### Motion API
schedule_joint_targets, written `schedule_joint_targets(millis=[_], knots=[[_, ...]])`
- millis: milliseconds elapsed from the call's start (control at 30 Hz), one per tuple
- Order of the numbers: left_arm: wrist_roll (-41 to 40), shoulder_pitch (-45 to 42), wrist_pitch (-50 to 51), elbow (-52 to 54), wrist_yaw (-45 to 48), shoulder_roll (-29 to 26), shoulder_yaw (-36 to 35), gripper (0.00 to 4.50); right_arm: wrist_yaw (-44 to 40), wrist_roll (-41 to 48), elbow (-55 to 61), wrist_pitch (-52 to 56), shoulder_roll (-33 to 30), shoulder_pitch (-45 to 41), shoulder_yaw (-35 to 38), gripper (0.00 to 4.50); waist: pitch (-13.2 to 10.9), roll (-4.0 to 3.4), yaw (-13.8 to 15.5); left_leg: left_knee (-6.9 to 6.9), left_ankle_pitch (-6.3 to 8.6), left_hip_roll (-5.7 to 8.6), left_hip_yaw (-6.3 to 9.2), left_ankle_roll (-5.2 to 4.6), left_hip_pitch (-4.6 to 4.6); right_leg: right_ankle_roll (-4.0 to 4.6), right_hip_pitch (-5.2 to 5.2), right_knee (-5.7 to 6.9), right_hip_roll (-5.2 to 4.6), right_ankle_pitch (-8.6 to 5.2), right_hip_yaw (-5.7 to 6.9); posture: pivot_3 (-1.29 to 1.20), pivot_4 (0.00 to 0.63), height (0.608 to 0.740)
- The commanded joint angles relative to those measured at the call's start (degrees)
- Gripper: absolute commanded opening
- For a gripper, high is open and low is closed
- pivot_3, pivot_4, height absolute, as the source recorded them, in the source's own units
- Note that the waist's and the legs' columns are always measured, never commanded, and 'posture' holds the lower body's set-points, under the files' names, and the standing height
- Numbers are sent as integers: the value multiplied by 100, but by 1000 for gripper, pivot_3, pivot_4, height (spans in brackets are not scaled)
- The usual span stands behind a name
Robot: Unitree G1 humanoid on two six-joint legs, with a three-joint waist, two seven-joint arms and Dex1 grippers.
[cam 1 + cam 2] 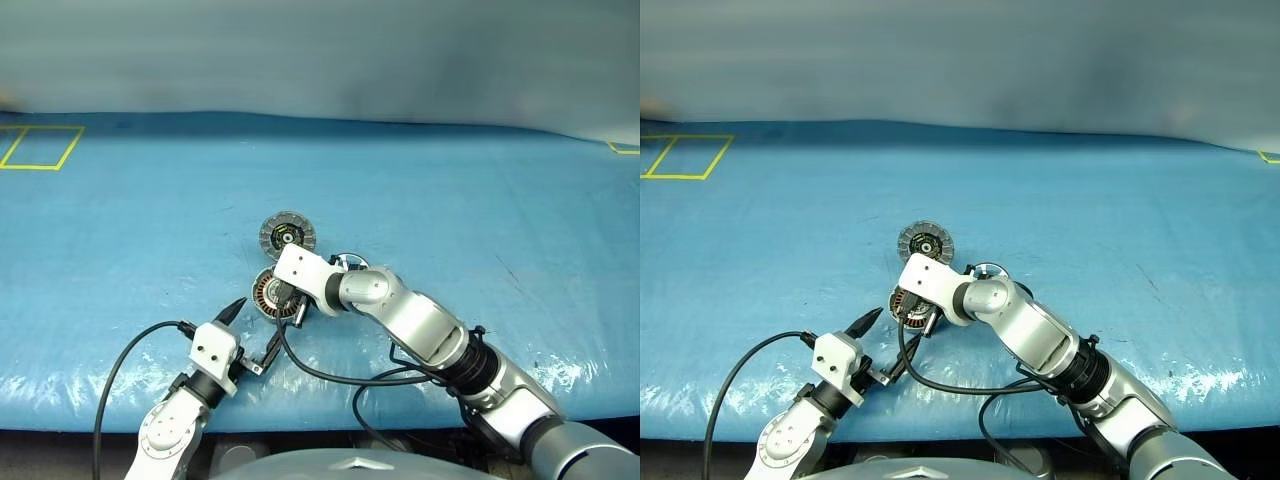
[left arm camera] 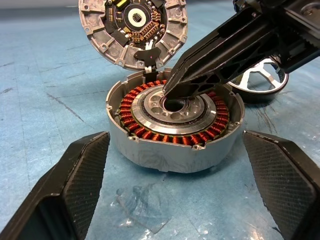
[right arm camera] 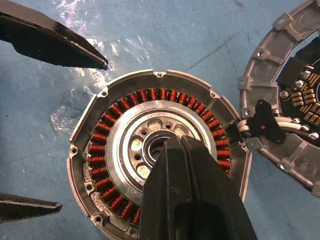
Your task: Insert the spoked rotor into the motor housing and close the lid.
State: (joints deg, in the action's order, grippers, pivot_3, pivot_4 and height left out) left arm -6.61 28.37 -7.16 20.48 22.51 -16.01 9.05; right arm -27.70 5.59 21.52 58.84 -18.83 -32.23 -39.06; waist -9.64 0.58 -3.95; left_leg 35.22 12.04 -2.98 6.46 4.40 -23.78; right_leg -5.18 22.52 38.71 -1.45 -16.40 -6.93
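The motor housing (image 2: 175, 130), a silver cup with copper windings, sits open on the blue sheet. My right gripper (image 3: 175, 144) is shut with nothing visibly held, and its tip rests at the housing's dark centre hole. My left gripper (image 2: 176, 136) is open just in front of the housing, with one finger on each side and neither touching it. The lid (image 1: 287, 235) lies just beyond the housing with its ribbed, dark-centred face showing, joined to the housing by short wires. The spoked rotor (image 2: 271, 75) lies beside the housing, partly hidden by my right hand.
All of this sits on a table covered in blue sheet (image 1: 450, 200), near its front edge. A yellow tape rectangle (image 1: 40, 147) marks the far left and a yellow corner (image 1: 625, 148) the far right. Black cables (image 1: 330, 375) trail from both wrists.
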Motion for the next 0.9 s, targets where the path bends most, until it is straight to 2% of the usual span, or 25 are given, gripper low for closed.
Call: schedule_joint_targets(millis=[33,633,900], knots=[[22,8,-98,167,-11,-13,-38,4500,-61,-46,63,-47,-56,16,107,7,0,0,0,0,0,0,0,0,0,0,0,0,0,0,0,0,150,740],[30,37,-110,133,-19,13,-8,4500,-340,72,571,227,-340,136,143,7,0,0,3,1,0,0,0,0,0,-3,-1,0,0,-1,0,0,150,740],[41,49,-117,129,-19,15,4,4500,-288,168,660,216,-167,200,382,7,0,0,2,1,0,0,0,0,0,-4,0,0,0,-2,0,0,150,740]])
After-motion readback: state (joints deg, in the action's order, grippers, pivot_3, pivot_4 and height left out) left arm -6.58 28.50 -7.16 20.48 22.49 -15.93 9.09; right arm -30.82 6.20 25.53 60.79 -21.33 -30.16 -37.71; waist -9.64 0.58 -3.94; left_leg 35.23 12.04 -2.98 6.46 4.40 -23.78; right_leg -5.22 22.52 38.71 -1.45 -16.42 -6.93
